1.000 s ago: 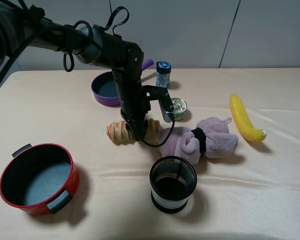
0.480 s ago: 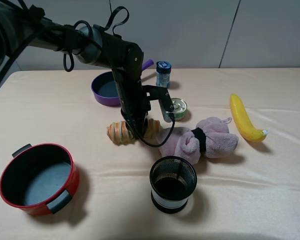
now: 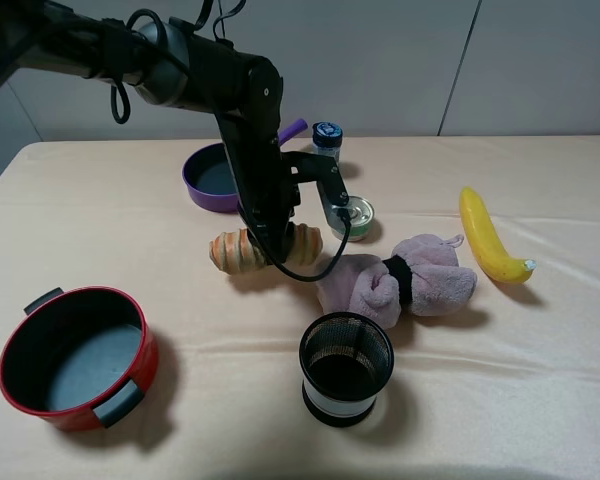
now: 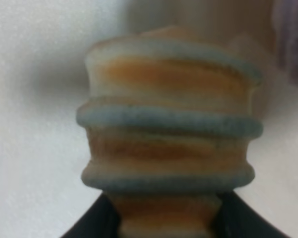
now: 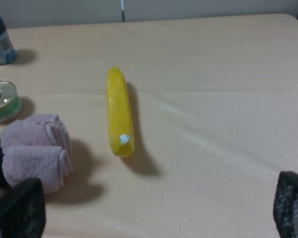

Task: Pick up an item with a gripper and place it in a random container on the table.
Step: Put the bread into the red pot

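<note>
The tan-and-orange striped bread roll (image 3: 235, 250) hangs just above the beige table (image 3: 540, 380), left of the middle. My left gripper (image 3: 267, 240) comes down on it from above and is shut on its middle. In the left wrist view the roll (image 4: 169, 134) fills the frame, with my dark fingers (image 4: 94, 225) on either side of its near end. The red pot (image 3: 75, 355), dark grey inside, stands empty at the front left. My right gripper (image 5: 154, 213) is open and empty, with the tips of its fingers (image 5: 15, 208) showing at the frame corners; it is out of the high view.
A purple pan (image 3: 212, 178), a blue-capped bottle (image 3: 326, 147) and a tin can (image 3: 358, 215) stand behind the roll. A pink plush (image 3: 400, 280) lies just right of it, a black mesh cup (image 3: 346, 368) in front, and a yellow banana (image 3: 488, 238) at the right.
My left arm has risen and the roll has come up off the cloth with it, shifting slightly away from the plush. Nothing else moved.
</note>
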Robot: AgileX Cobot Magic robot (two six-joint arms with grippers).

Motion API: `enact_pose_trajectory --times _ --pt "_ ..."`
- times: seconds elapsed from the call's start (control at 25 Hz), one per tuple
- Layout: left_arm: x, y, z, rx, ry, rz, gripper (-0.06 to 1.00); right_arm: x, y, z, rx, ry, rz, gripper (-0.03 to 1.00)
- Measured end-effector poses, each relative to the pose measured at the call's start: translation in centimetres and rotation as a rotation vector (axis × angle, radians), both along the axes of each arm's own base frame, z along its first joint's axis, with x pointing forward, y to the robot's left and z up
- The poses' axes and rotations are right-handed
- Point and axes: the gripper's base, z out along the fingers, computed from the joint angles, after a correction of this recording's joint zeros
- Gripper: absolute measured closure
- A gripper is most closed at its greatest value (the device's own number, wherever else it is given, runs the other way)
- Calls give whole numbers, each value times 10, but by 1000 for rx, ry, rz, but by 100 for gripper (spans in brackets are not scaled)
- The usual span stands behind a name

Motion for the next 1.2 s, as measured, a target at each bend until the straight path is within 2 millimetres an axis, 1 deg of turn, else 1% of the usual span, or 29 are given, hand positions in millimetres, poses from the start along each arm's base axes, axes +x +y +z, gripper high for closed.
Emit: enact_pose_trajectory --times 0.16,0.48,0.8,1.08,1.2 --pt "-3 2 14 2 6 -4 62 0 0 0 0 0 0 27" --pt "-13 9 54 -3 6 0 63 0 0 0 0 0 0 27" --pt "-25 18 93 -5 13 85 64 0 0 0 0 0 0 27" --pt "-37 28 115 32 48 152 64 0 0 0 0 0 0 27" --pt "-39 30 123 24 28 168 65 0 0 0 0 0 0 27"
